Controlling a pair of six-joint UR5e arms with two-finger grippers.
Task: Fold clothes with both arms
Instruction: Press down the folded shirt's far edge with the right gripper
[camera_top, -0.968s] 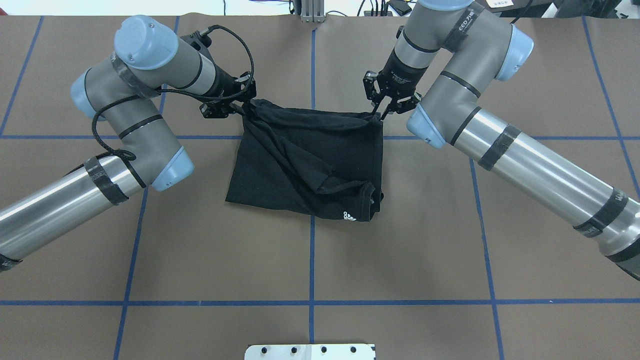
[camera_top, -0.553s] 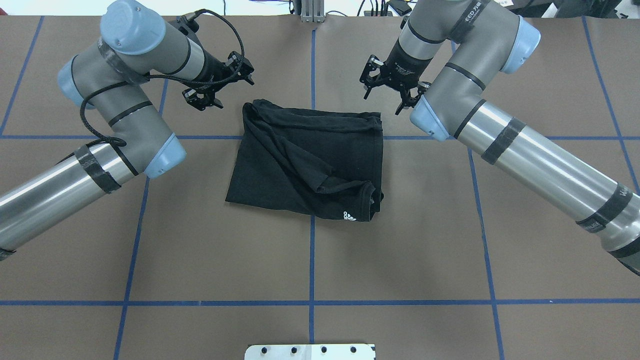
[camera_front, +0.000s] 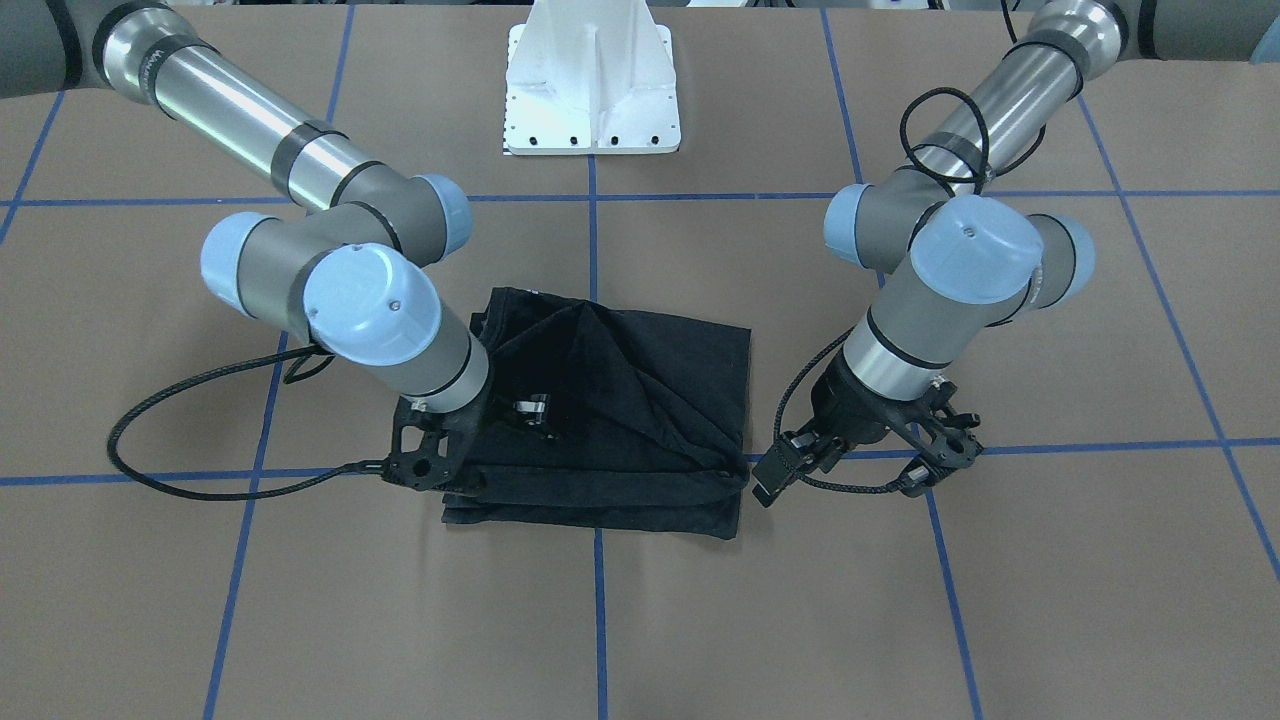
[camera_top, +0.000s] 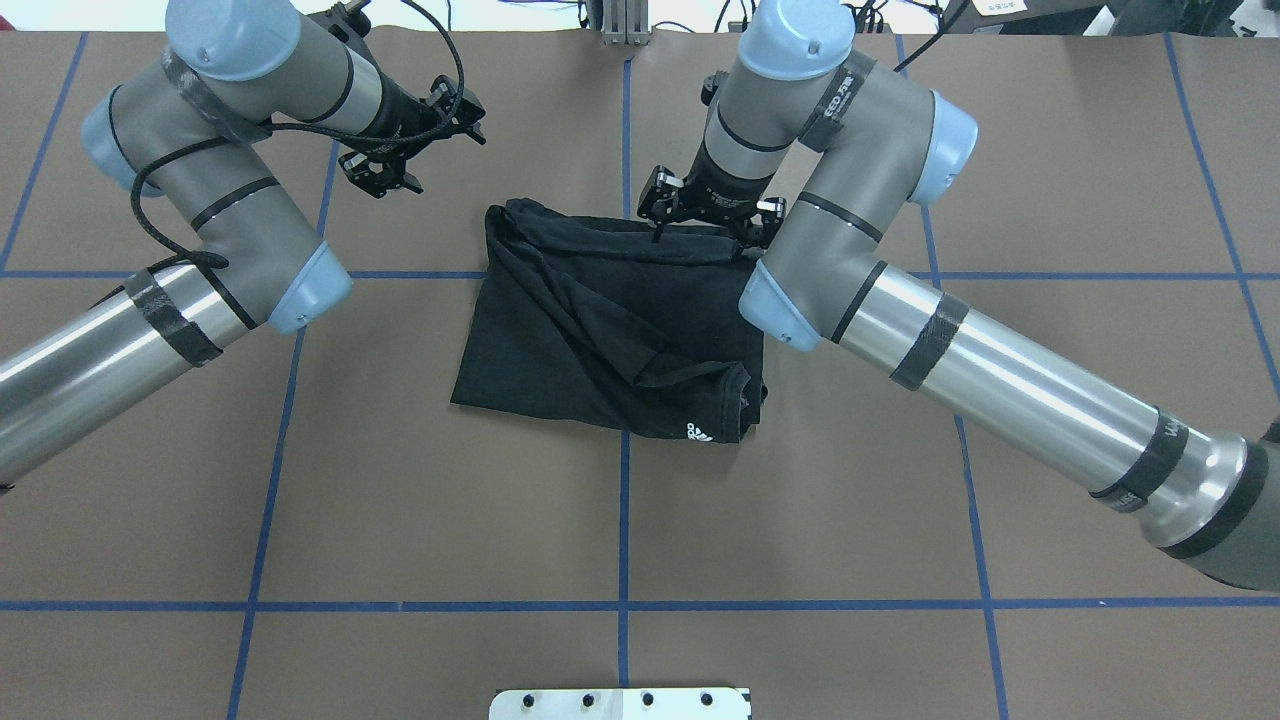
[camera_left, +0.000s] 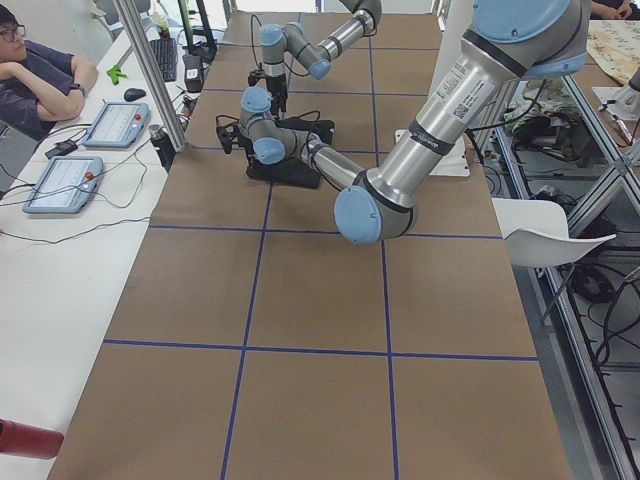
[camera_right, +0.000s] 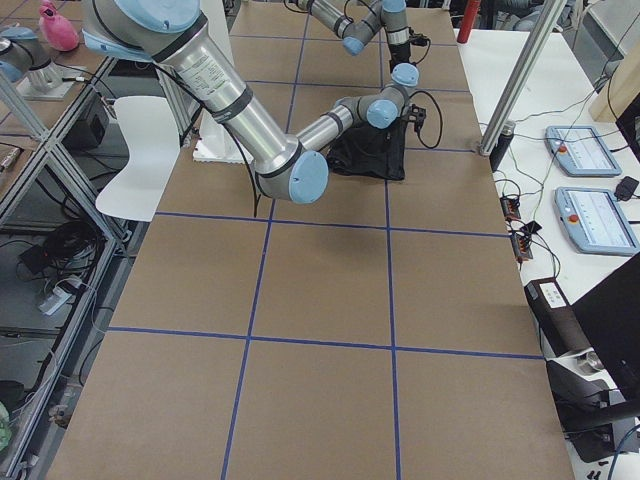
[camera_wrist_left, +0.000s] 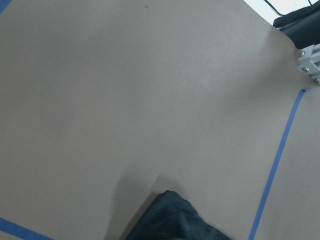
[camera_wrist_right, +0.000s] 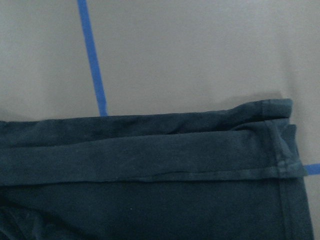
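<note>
The black T-shirt (camera_top: 590, 320) lies folded into a rough rectangle in the middle of the table, its small white logo (camera_top: 697, 432) at the near right corner. My right gripper (camera_top: 705, 228) hovers open over the right part of the shirt's far hem, jaws spread wide along it. From the front it (camera_front: 478, 440) stands over the shirt (camera_front: 640, 400). The right wrist view shows the layered hem (camera_wrist_right: 150, 150) close below. My left gripper (camera_top: 428, 152) is open and empty, off the shirt's far left corner. Only a corner of cloth (camera_wrist_left: 175, 222) shows in the left wrist view.
Brown paper with blue tape lines (camera_top: 622, 500) covers the table. The white base pedestal (camera_front: 592, 90) stands at the robot's side. A person (camera_left: 40, 70) sits at a side bench with control tablets (camera_left: 65, 180) beyond the far edge.
Both grippers let go of the shirt's far corners and opened. The right gripper then moved left to over the right part of the far hem; the left gripper drew away to the far left.
</note>
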